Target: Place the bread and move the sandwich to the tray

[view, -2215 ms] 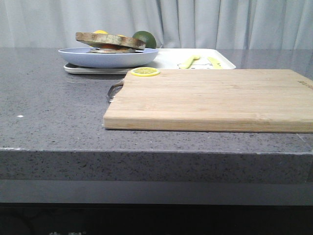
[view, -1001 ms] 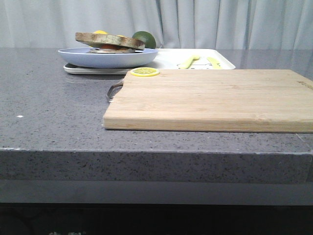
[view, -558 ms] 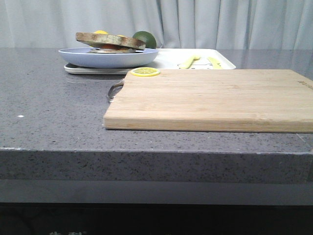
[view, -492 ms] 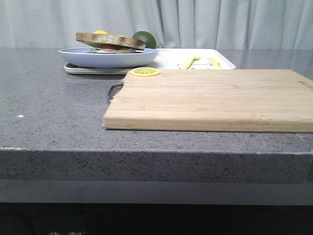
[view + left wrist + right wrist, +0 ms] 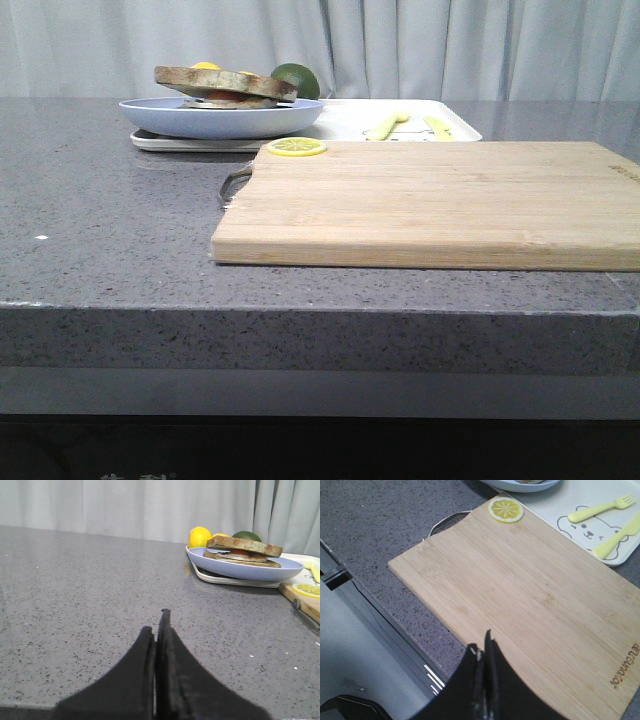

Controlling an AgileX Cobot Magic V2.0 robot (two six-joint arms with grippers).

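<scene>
Sandwich (image 5: 226,87) stays unmoved on tray (image 5: 345,120) (pincers both closed).

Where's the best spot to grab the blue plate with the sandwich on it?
Probably the blue plate by its bare near-left rim, coming in low from the left side. The rim flares past the sandwich and overhangs the tray there.

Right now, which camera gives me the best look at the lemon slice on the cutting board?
The right wrist view: it looks down on the lemon slice, showing its full round face at the board corner. The front view shows it edge-on, a thin yellow disc. The left wrist view catches only part of it at the frame edge.
</scene>
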